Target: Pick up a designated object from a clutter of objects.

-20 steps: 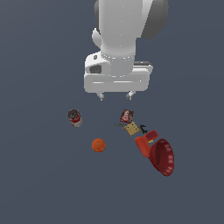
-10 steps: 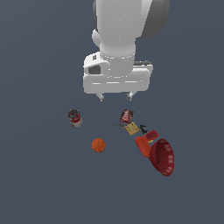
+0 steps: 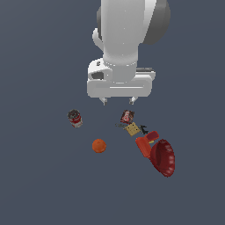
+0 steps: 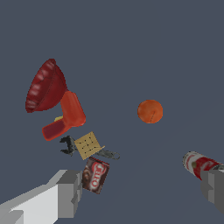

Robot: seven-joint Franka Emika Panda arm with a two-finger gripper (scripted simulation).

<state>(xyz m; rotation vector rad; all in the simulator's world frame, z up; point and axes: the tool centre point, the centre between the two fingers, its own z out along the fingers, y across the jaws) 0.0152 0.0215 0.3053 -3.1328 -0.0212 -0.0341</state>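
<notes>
Now lower than before, my gripper point(image 3: 118, 101) jaws spread wide short of the small tan grid-patterned cracker box point(image 4: 88, 145), tilted red bowl point(image 4: 45, 86) beyond it.

Tan-yellow cracker box point(image 4: 88, 145), marked with a grid of squares. Bowl point(image 4: 45, 86) deep red, ribbed paler inside. Red object L-shaped. Ball point(image 4: 150, 111) orange. Can point(image 4: 199, 164) red-labelled, white band. Picture box point(image 4: 95, 175) dark red, white lettering. Tool point(image 4: 68, 145) black. Tabletop point(image 4: 166, 52) slate grey-blue.
</notes>
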